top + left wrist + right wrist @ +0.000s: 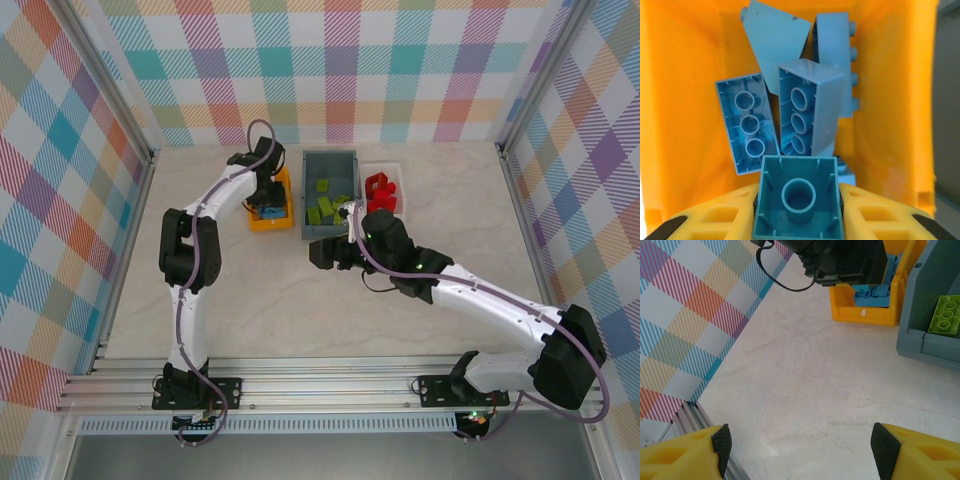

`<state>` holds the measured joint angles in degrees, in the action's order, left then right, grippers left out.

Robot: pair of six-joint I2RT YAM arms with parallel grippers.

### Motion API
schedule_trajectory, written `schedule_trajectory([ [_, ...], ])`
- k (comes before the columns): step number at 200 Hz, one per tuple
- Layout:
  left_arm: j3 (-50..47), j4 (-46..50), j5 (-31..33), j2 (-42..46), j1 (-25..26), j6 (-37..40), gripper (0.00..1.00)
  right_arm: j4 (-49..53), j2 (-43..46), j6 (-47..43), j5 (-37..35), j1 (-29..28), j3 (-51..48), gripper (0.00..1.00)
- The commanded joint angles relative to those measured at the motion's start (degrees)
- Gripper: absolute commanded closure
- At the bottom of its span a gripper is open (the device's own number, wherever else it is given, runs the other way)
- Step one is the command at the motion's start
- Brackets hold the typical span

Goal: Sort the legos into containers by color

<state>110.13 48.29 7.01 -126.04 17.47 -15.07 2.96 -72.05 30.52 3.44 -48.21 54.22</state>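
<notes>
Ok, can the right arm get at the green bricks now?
Probably yes: the right pincer is open just outside the grey bin, whose top is uncovered; it must clear the near wall to reach the green bricks.

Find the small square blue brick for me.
In the left wrist view, the square blue brick sits between the left fingers, over the orange bin holding other blue bricks.
</notes>
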Motion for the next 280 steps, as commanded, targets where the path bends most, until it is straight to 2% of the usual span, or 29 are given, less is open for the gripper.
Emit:
schedule_trajectory([
  [1,2.98,3.3,2.7,-1.21,-0.87,-1.76,0.58,-1.47,1.77,0.68,-1.06,-0.22,-0.24,0.24],
  [14,3.08,3.42,3.19,-1.11,-0.86,-2.12,0.43,-0.82,2.05,0.43,-1.16,-0.22,-0.26,0.23],
  [20,2.92,3.28,3.09,-0.63,-0.86,-2.29,0.4,-0.46,2.17,0.33,-1.31,-0.28,-0.21,0.23],
  [55,2.46,3.11,2.86,5.53,-0.26,-2.92,0.32,3.56,3.76,-1.95,-2.86,0.44,1.12,0.22],
  [82,0.27,3.03,2.13,14.14,-0.07,-4.99,0.26,9.61,6.68,-4.77,-6.31,2.89,3.69,0.2],
  [98,-3.92,2.34,0.97,21.16,-0.49,-7.17,0.19,13.82,9.01,-6.06,-8.57,5.5,5.07,0.15],
  [105,-6.05,2.09,-0.53,24.85,-0.82,-8.27,0.09,16.13,9.96,-6.09,-10.11,7.13,5.64,0.11],
  [106,-6.45,2.04,-0.74,24.85,-0.89,-8.42,0.04,16.43,10.11,-6.09,-10.34,7.32,5.73,0.09],
  [109,-7.62,1.72,-1.52,26.33,-1.09,-8.76,0.0,17.34,10.43,-6.07,-11.07,8.06,5.99,0.01],
  [122,-13.52,-0.27,-4.45,33.71,-2.05,-10.11,0.0,20.94,12.67,-6.51,-14.47,10.53,6.43,0.0],
  [145,-23.32,-1.05,-6.09,44.92,-4.39,-11.76,0.0,24.0,18.26,-9.93,-25.83,11.12,4.73,0.0],
  [153,-26.39,-0.48,-4.05,48.65,-4.64,-11.32,0.0,24.62,20.59,-9.92,-31.25,11.12,3.15,0.0],
  [166,-31.61,1.27,3.49,54.09,-4.64,-12.92,0.0,28.42,23.74,-4.98,-42.97,11.64,0.73,0.0],
  [186,-43.7,-1.21,17.39,61.7,-4.64,-14.29,0.0,30.44,26.55,-1.24,-49.17,17.21,-4.77,0.0],
  [195,-51.11,-5.93,22.34,65.78,-4.65,-12.13,0.0,28.87,26.78,-1.87,-48.59,20.91,-8.34,0.0],
  [203,-57.53,-11.37,24.3,69.12,-4.73,-8.05,0.0,24.5,26.3,-6.07,-44.75,24.46,-12.58,0.0],
  [213,-65.7,-21.77,22.17,72.65,-4.82,1.67,0.0,15.31,25.2,-12.71,-36.39,28.38,-18.71,0.0],
  [220,-70.06,-26.56,22.27,74.0,-4.86,3.89,0.0,9.41,24.13,-16.67,-31.19,30.54,-22.6,0.0],
  [227,-73.4,-30.32,22.51,74.41,-4.82,5.56,0.0,3.99,22.9,-19.75,-29.49,31.4,-26.14,0.0],
  [247,-80.61,-41.99,21.52,71.11,-4.98,11.09,0.0,-5.75,19.26,-24.45,-30.04,31.79,-31.74,0.0],
  [273,-87.48,-58.71,18.63,65.22,-5.39,11.64,0.0,-18.36,13.68,-24.22,-25.69,34.93,-36.1,0.0],
  [280,-88.19,-62.12,18.65,62.71,-5.68,11.43,0.0,-17.71,11.86,-24.86,-24.81,35.72,-34.82,0.0],
])
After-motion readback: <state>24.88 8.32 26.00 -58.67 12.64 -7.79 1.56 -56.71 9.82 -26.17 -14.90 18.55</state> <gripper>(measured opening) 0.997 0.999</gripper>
